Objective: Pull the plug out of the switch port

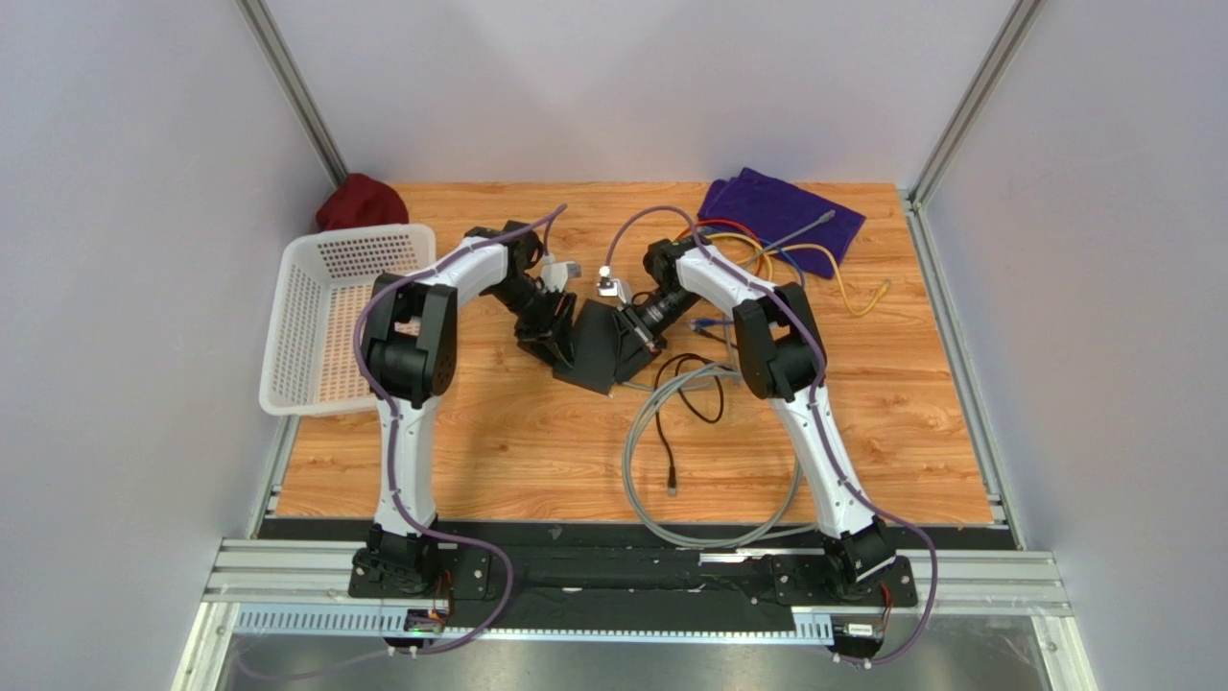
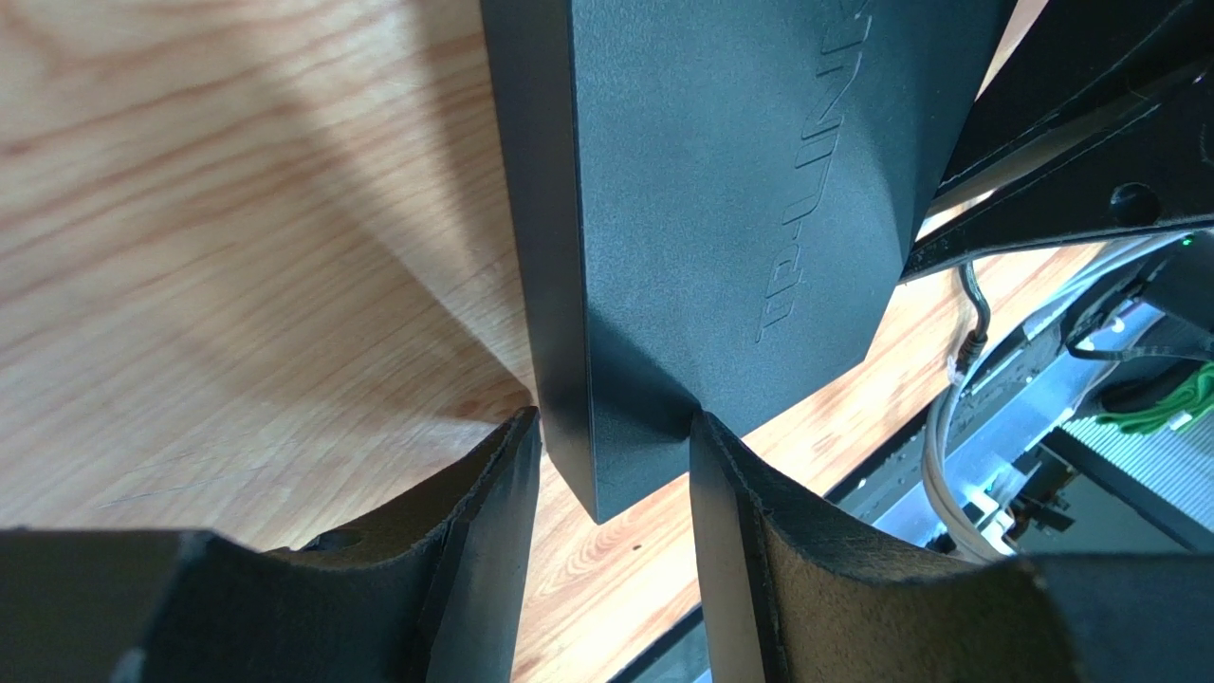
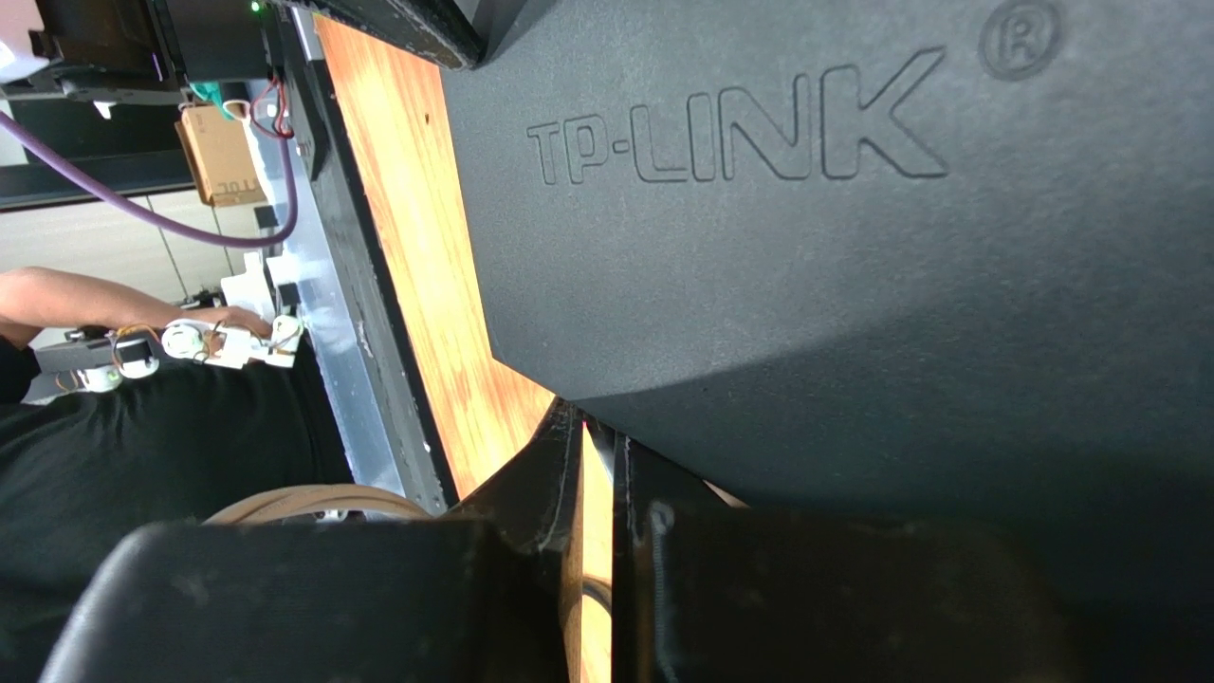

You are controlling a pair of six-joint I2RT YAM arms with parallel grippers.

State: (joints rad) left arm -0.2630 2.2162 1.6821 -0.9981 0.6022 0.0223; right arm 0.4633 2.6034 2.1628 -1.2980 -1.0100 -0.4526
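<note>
Switch (image 1: 588, 349) sits mid table (image 1: 476, 446), left gripper (image 2: 613, 434) clamps its thin edge, right gripper (image 3: 599, 438) is pinched closed beside it, plug hidden: brace left, draw right straight out, no twisting.

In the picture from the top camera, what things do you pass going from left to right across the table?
white basket → black switch → purple cloth

We see a white basket (image 1: 343, 317) at the tabletop's (image 1: 505, 446) left edge, a maroon cloth (image 1: 361, 202) behind it, and a purple cloth (image 1: 779, 212) at the far right.
</note>
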